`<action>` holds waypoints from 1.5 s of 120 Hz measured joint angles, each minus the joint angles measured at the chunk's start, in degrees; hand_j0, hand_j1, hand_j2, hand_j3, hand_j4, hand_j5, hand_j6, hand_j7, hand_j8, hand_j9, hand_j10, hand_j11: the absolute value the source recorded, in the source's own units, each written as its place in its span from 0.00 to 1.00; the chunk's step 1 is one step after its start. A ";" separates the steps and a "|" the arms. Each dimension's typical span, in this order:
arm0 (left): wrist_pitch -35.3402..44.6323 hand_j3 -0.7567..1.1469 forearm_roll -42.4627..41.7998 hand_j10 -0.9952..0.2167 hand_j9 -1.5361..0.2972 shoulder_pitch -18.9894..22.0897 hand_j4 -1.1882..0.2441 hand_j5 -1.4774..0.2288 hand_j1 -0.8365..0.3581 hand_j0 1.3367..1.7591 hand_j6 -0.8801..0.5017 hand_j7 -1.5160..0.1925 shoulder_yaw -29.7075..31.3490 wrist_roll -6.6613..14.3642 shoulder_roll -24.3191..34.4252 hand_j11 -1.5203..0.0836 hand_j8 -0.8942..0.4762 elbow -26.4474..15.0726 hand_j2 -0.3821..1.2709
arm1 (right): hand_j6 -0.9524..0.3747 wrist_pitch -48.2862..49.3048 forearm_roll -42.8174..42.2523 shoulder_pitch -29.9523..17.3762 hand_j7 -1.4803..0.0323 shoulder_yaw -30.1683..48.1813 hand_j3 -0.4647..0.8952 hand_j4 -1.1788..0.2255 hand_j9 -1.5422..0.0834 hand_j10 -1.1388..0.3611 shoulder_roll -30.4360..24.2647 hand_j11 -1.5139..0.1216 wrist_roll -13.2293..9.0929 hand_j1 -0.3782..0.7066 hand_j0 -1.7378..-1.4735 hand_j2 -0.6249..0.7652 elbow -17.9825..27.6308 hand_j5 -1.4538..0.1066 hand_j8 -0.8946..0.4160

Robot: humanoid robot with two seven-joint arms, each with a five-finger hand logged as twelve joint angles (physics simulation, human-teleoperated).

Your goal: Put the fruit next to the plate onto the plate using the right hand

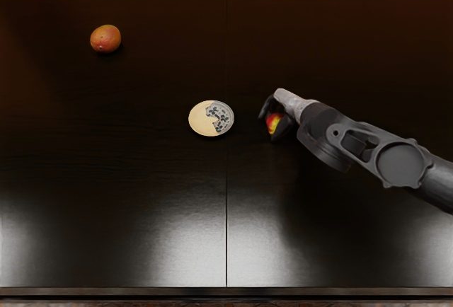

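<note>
- Head view, setting: a dark, glossy wooden table [141,215] fills nearly the whole frame. A thin seam runs across it from 12 o'clock to 6 o'clock through the middle. An orange-brown band lies along the top edge, beyond the table's far side.
- Head view, plate: a small round cream plate with a grey speckled patch [211,118] lies flat near the table's centre. Its right rim sits at the seam. Nothing lies on it.
- Head view, task item: a small red-and-yellow fruit [272,124] sits at 3 o'clock from the plate, near it but clearly apart, with bare table between the two. Only part of its surface shows, as the rest is covered by the hand. Whether it rests on the table or is raised off it cannot be told.
- Head view, right hand [281,114]: it is positioned over the red-and-yellow fruit, and its dark fingers [267,105] are curled down around it in a grasp. The hand is on the side of the fruit facing away from the plate, with the fingers wrapping toward 9 o'clock.
- Head view, right arm [368,148]: grey, jointed, entering from the right edge at about 4 o'clock and reaching toward 10 o'clock to the fruit.
- Head view, other item: a round orange-brown fruit [105,38] lies at 10 o'clock from the plate, well apart from it, near the table's far left, touched by nothing.
</note>
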 joint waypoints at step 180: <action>0.00 0.40 0.00 0.82 0.83 0.00 0.82 0.86 0.99 0.76 0.63 0.88 0.01 -0.01 0.00 0.94 0.65 0.00 0.23 | 0.25 0.38 5.90 13.52 0.37 -2.66 0.34 0.32 0.39 0.31 13.59 0.36 -0.02 0.48 0.34 0.50 -11.57 0.36 0.28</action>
